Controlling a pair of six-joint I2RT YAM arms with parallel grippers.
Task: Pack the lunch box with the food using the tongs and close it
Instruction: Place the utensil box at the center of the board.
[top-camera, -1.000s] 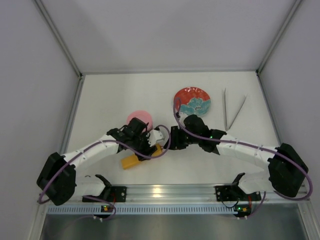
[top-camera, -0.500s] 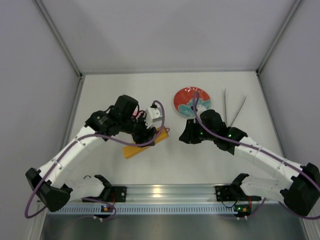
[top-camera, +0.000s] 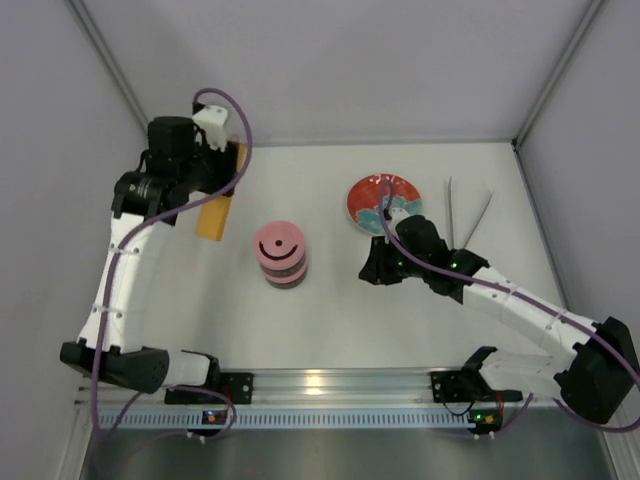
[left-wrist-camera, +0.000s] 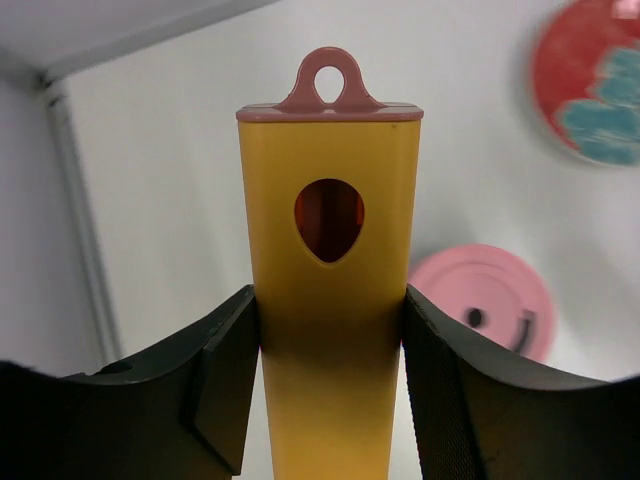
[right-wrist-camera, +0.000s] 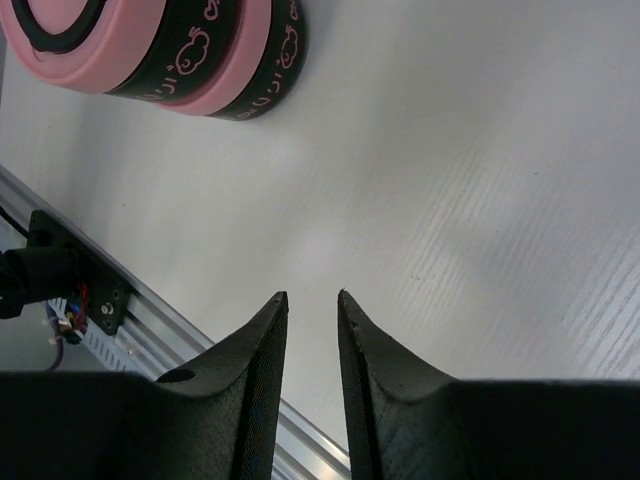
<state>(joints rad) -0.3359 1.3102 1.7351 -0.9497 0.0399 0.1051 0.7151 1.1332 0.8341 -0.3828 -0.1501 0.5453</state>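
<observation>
While left fingers (left-wrist-camera: 225, 390) clamp orange bar (left-wrist-camera: 330, 350), pink-lidded lunch box (top-camera: 281, 255) stacked, right fingers (right-wrist-camera: 255, 390) parted, empty.

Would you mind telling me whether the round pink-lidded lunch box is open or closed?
Closed: the round stacked lunch box wears its pink lid with black curved handle flat on top; no gap shows.

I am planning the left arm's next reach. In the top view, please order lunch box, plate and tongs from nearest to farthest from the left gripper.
From the left gripper, far left:
1. lunch box, left of centre.
2. plate, right of centre.
3. tongs, far right.
</observation>
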